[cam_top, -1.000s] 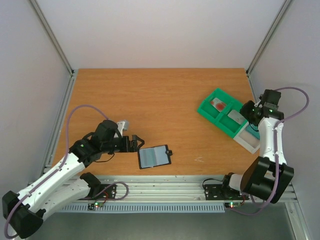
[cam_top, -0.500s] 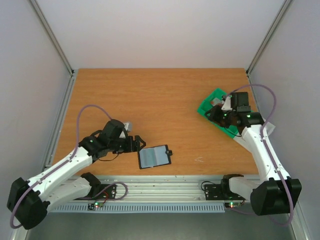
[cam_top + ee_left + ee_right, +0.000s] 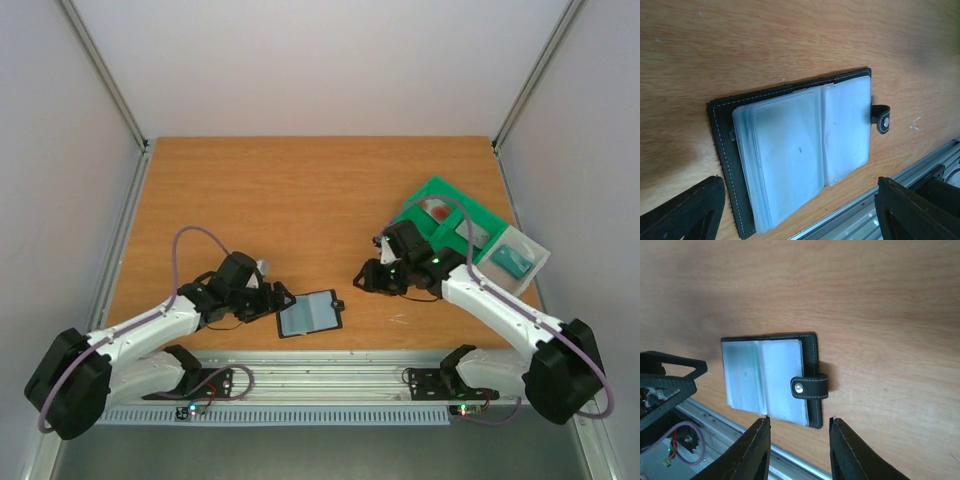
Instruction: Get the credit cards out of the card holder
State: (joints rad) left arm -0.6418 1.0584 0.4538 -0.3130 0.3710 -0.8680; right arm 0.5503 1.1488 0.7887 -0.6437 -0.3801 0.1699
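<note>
The card holder [image 3: 310, 313] lies open on the table near the front edge, its pale blue clear sleeves up and its snap tab [image 3: 810, 386] to the right. I cannot tell whether any cards are in the sleeves. My left gripper [image 3: 283, 298] is open at the holder's left edge; in the left wrist view the holder [image 3: 795, 155] lies just ahead of the gripper [image 3: 799, 181]. My right gripper [image 3: 362, 277] is open and empty, just right of the holder; in the right wrist view it [image 3: 799, 420] hovers near the tab side. A pale grey card [image 3: 466, 236] lies in the green tray.
The green compartment tray [image 3: 432, 186] stands at the right with a red item [image 3: 437, 208]. A pale end compartment [image 3: 532, 246] holds a teal item [image 3: 512, 260]. The metal rail [image 3: 330, 375] runs along the front edge just below the holder.
My right arm has swung from over the green tray leftward and down to the holder's right side. My left gripper has come down at the holder's left edge.
</note>
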